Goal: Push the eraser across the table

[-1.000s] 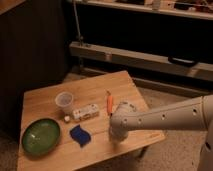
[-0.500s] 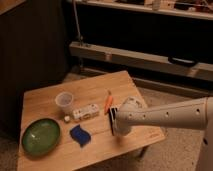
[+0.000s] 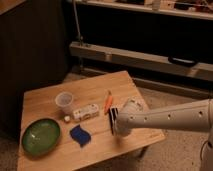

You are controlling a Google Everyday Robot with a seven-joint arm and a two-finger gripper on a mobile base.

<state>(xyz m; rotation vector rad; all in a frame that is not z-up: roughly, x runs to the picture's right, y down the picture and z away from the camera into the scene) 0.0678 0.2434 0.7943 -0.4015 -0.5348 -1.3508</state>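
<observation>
The eraser (image 3: 112,117), a slim black block with a pale stripe, lies on the light wooden table (image 3: 47,96) just below the orange stick (image 3: 108,102). Its right side is partly covered by my white arm (image 3: 167,117), which reaches in from the right. My gripper (image 3: 120,129) is at the arm's rounded end, right beside the eraser near the table's front right edge. I cannot tell whether it touches the eraser.
A white box (image 3: 85,112) and a small pale bit (image 3: 67,119) lie left of the eraser. A clear cup (image 3: 64,101) stands behind them. A blue wavy piece (image 3: 80,134) and a green bowl (image 3: 40,136) are at the front left.
The arm's end has shifted slightly right and away from the table's front edge, staying beside the eraser. The orange stick has turned, its lower end shifting left. The other objects have not moved.
</observation>
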